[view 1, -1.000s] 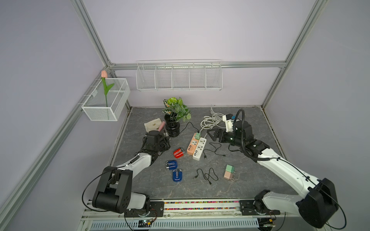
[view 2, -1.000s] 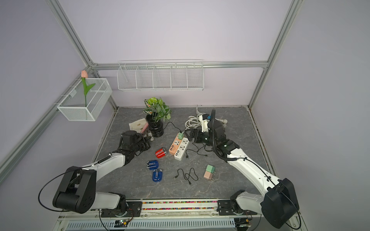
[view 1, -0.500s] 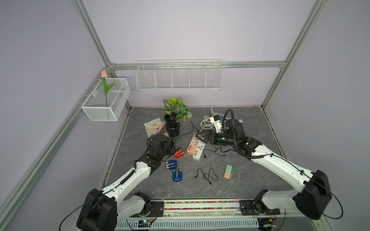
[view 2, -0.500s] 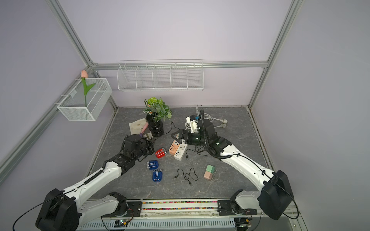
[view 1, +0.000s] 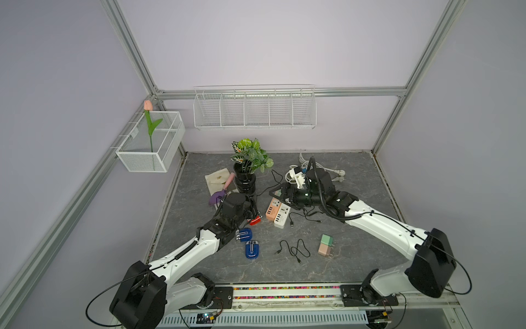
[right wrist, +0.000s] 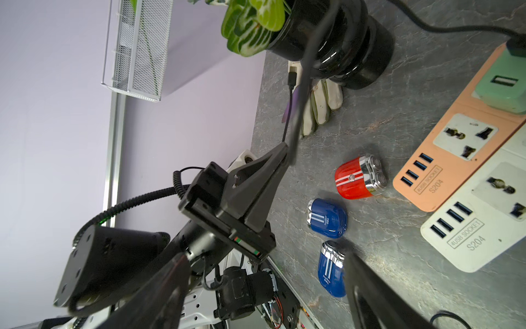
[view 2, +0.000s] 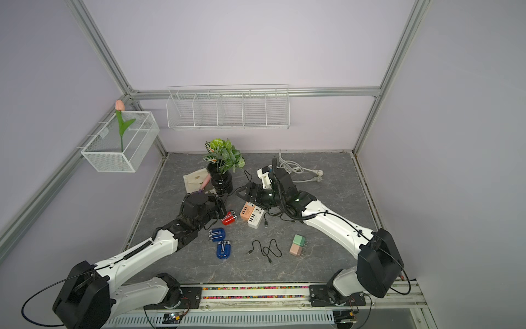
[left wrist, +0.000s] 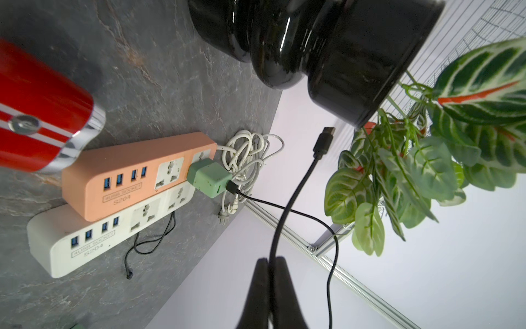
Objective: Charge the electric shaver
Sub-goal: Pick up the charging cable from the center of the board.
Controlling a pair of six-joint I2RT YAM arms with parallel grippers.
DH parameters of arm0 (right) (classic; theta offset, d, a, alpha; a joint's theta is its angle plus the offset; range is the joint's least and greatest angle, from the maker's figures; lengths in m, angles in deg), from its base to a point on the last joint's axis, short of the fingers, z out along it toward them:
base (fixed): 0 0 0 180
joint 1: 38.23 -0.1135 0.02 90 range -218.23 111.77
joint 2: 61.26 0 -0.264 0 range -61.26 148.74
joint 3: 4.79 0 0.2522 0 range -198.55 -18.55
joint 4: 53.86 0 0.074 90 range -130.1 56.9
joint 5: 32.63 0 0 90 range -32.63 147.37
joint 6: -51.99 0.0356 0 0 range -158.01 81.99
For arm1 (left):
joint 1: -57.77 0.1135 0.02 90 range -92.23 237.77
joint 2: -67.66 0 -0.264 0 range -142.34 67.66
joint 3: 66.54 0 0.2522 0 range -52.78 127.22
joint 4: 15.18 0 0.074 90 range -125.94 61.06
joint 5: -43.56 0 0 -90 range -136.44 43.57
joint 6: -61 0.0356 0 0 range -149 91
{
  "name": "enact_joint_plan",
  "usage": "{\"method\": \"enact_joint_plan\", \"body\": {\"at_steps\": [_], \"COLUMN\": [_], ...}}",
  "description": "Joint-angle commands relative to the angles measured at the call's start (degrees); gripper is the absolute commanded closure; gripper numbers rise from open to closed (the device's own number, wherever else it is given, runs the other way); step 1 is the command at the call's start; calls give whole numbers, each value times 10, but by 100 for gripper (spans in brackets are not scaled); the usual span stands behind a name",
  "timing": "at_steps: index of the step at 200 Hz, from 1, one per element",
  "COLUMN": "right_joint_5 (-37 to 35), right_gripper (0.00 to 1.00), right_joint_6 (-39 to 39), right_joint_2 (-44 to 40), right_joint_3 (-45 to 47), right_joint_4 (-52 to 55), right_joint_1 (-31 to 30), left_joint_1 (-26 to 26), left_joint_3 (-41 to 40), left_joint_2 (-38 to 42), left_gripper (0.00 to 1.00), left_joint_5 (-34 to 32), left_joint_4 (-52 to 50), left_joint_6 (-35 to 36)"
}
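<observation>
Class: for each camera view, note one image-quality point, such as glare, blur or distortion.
Left wrist view: glare streaks the glossy black pot, and the wire shelf bows from lens distortion. Right wrist view: the right gripper's fingers are blurred in the foreground, the red shaver sharp. Both top views: soft, even light, faint shadows on the table.

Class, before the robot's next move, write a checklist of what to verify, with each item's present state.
1. Left pincer shut on black cable: ok.
2. Cable's free plug sticks out past the pincer: ok.
3. Cable's other end sits in green adapter on orange power strip: ok.
4. Red shaver's charging port faces the plug: cannot tell.
5. Right pincer open and empty: ok.
</observation>
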Motion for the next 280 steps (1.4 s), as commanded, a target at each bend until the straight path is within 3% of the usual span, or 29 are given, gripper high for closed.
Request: {"method": "enact_joint_plan", "body": {"at_steps": [1, 67, 112, 152, 208, 241, 266, 280], "right_joint_5": [-14, -41, -38, -36, -38, -36, -17, -2], "right_gripper": [17, 35, 59, 63, 87, 93, 93, 93], "right_joint_6": [46, 85, 111, 117, 123, 115, 80, 53], "right_joint_2": [12, 57, 75, 87, 91, 64, 37, 17], "right_joint_3": [-13, -40, -41, -48, -55, -41, -37, -29], "right_joint_4": [-20, -63, -79, -70, -66, -40, 10, 33], "right_joint_1": [-3, -2, 2, 4, 15, 24, 39, 48], "left_joint_1": [-9, -34, -41, -45, -55, -55, -55, -54], "left_joint_3": [31, 49, 57, 59, 57, 51, 33, 27], "left_joint_2": [-6, -28, -39, -51, -49, -41, -20, 5], "left_gripper": [100, 100, 100, 100, 100, 100, 62, 50], "left_joint_5": [-5, 10, 12, 14, 12, 11, 11, -3], "left_joint_4": [17, 20, 27, 45, 47, 48, 36, -9], "left_joint_6": [-35, -36, -37, -38, -48, -50, -50, -35]}}
